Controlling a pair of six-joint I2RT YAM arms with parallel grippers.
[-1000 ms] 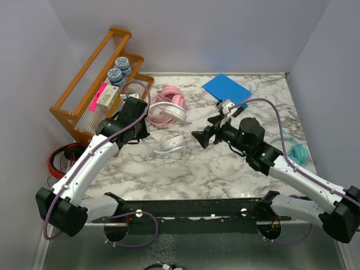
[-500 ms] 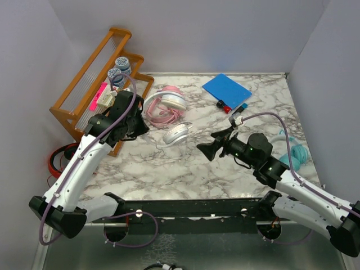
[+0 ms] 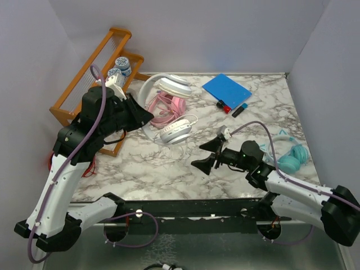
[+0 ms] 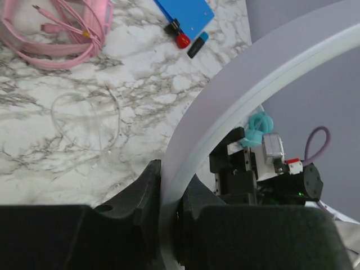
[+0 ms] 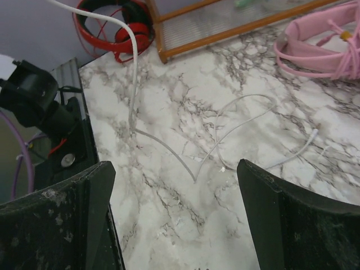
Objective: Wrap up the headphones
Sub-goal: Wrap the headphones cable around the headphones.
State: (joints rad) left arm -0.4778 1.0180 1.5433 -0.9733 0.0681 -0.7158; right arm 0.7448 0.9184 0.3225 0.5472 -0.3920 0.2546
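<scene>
We see the marble table filling most of the scene, with a wooden rack at its far left corner and two round blue-topped tins on the rack's shelf. The left gripper is raised above the table just in front of the rack, and in its wrist view its jaws are pinched on the headband of the white headphones. The band arcs up to one cup near the rack's end. The other cup hangs well above the marble. The right gripper sits low over the middle of the table with its fingers spread wide and nothing between them. The pink headphones lie on the table with their cable looped around them. The teal headphones lie at the right edge, beside the right arm. The red-and-black headphones sit off the table's left side, near the rack. A blue pad lies at the far side with two markers just in front of it. The thin white cable trails loosely across the marble.
</scene>
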